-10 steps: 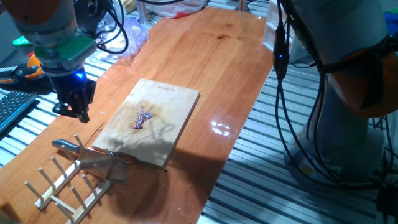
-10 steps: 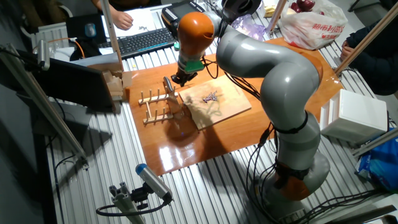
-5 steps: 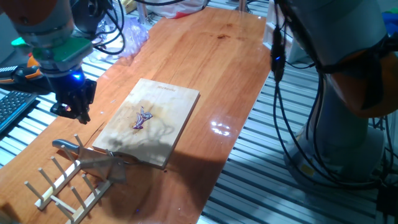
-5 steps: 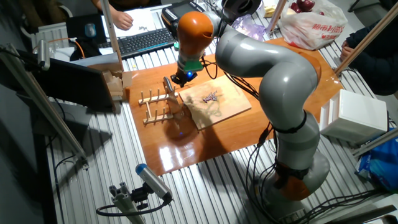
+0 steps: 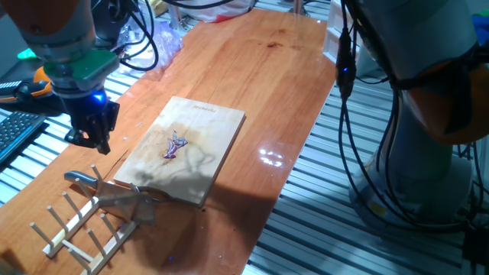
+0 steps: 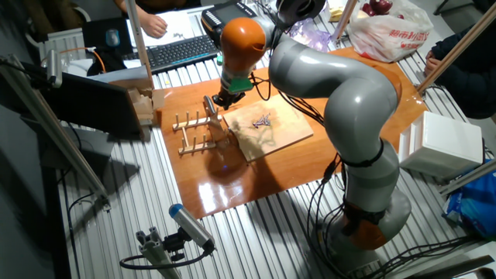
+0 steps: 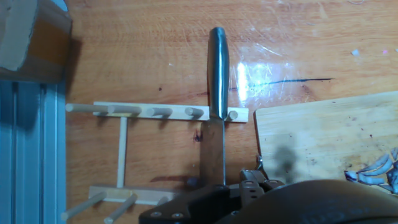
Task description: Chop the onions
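The onions [image 5: 174, 144] are a few thin purple slivers in the middle of the wooden board [image 5: 206, 122]. They also show in the other fixed view [image 6: 260, 121] and at the right edge of the hand view [image 7: 377, 173]. My gripper [image 5: 92, 139] hangs just left of the board, above the table and near the knife's handle [image 5: 79, 177], holding nothing. The knife [image 7: 217, 74] lies across a wooden peg rack [image 7: 124, 111], its blade toward the hand. The fingers show only as a dark mass, so their spread is unclear.
The peg rack [image 5: 76, 225] stands at the table's near left corner. A keyboard [image 6: 178, 50] and plastic bags [image 6: 387, 27] lie beyond the table. A cardboard box [image 7: 28, 37] sits at the table's edge beside the rack.
My gripper has shifted slightly toward the rack and knife. The knife, board and onion slivers have not moved.
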`<move>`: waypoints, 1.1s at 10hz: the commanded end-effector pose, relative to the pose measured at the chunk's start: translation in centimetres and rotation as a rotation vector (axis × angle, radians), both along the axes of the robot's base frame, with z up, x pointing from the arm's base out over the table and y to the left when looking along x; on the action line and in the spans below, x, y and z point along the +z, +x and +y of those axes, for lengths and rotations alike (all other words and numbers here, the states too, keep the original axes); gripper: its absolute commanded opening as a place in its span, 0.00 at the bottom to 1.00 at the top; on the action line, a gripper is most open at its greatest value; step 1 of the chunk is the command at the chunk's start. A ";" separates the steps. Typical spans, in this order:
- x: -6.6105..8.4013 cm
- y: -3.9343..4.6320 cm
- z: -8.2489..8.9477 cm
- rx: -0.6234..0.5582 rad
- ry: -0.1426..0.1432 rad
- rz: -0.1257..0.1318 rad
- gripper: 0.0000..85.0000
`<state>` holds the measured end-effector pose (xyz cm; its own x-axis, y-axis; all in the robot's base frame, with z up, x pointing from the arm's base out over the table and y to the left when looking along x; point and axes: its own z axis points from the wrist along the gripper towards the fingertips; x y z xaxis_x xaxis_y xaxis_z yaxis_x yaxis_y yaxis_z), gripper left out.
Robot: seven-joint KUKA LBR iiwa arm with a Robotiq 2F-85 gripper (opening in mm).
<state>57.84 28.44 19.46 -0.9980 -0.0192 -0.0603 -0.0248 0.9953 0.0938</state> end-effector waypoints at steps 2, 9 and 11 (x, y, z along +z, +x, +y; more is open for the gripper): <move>0.0 0.00 0.0 0.005 0.013 -0.001 0.00; 0.2 0.14 -0.2 0.011 0.032 0.026 0.00; 0.1 -0.03 0.2 0.006 0.035 0.025 0.00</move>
<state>57.85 28.60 19.54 -0.9989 -0.0255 -0.0387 -0.0303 0.9910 0.1305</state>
